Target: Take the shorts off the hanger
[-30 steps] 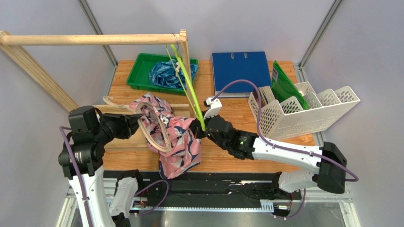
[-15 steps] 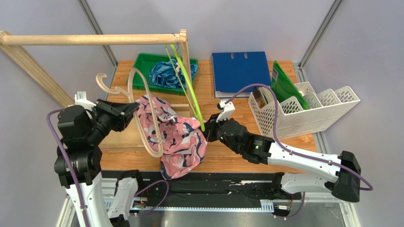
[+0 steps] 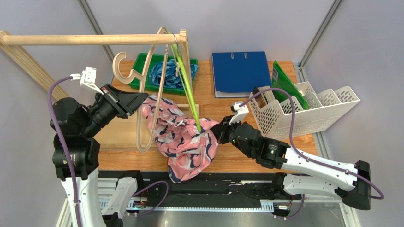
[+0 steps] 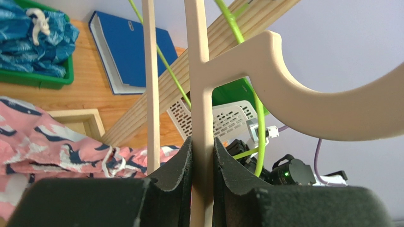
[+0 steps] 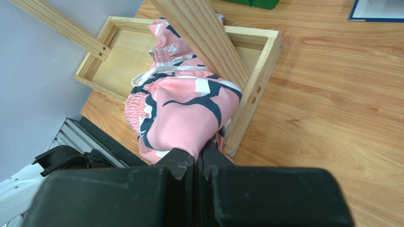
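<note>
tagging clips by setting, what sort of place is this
Likely a robot lab cell: a table walled by plain grey panels, with staged props, a wooden rack, a binder and a file holder.

The left jaws grip a pale wooden hanger and hold it raised and tilted, hook toward the upper left, its top up against the wooden rail and its lower curve just beside the left edge of the pink shorts. The shorts hang crumpled from the right jaws, one end spilling over the near edge. The right jaws are closed on the fabric at the right side of the bunch. A green hanger slants down from the rail's end to the shorts. Behind, a green tray holds the blue-teal shorts — a blue binder and a white file rack stand to the right.
</note>
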`<state>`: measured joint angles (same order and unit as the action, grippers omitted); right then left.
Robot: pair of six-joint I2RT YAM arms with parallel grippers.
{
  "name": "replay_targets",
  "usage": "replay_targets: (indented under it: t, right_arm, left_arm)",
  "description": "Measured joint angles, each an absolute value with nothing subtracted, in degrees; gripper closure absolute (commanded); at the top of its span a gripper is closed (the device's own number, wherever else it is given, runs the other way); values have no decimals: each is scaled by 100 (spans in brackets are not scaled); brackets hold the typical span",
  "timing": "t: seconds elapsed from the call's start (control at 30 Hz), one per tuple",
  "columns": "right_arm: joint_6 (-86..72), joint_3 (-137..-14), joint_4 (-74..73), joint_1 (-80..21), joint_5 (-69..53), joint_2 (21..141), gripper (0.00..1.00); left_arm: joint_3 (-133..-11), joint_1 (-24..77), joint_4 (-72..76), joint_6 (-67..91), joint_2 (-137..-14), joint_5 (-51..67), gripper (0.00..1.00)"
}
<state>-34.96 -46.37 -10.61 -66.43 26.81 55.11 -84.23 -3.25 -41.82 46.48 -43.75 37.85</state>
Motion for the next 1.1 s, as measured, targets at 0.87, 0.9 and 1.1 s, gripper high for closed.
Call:
replay_targets:
  t: [0.87, 0.9, 1.1]
  right_arm:
    - [-3181, -4567, -1966, -6499, 3448, 4226, 100]
    - [-3175, -4567, -2008, -6477, 3461, 4226, 100]
    - [-3135, -4648, -2252, -6139, 3441, 4241, 100]
  left_arm:
    - [-9271, 445, -3940, 4150, -6027, 3339, 100]
    - [-9236, 443, -3918, 4145, -5983, 3295, 100]
    - [-9218, 454, -3839, 4130, -6018, 3282, 100]
